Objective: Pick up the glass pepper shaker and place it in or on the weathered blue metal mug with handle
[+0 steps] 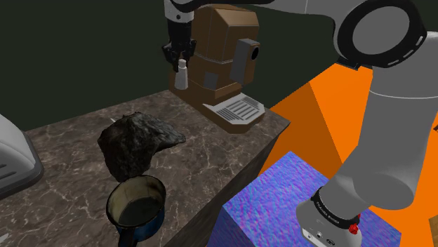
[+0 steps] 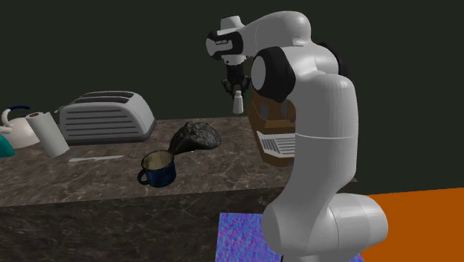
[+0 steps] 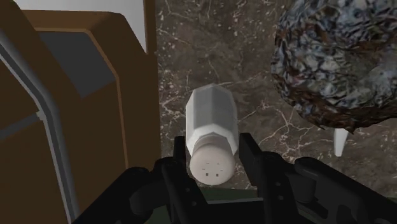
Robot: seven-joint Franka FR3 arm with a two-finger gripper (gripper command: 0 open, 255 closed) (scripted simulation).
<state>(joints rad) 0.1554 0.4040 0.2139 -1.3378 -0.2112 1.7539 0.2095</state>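
A small pale pepper shaker [image 1: 182,75] [image 2: 238,101] [image 3: 211,127] hangs above the dark marble counter [image 1: 203,151], next to a brown coffee machine. My black gripper [image 1: 178,59] [image 2: 235,83] [image 3: 213,156] is shut on the shaker's top end, one finger on each side. The blue mug [image 1: 136,208] [image 2: 157,170] stands upright near the counter's front edge, its handle toward the shoulder view's bottom. It lies well away from the gripper, past a dark lumpy rock-like object.
The brown coffee machine [image 1: 224,59] [image 3: 57,108] stands close beside the held shaker. A dark lumpy object [image 1: 133,144] [image 2: 195,137] [image 3: 340,60] sits between shaker and mug. A toaster [image 2: 104,117], paper roll [image 2: 46,134] and kettle [image 2: 15,126] stand at the counter's far end.
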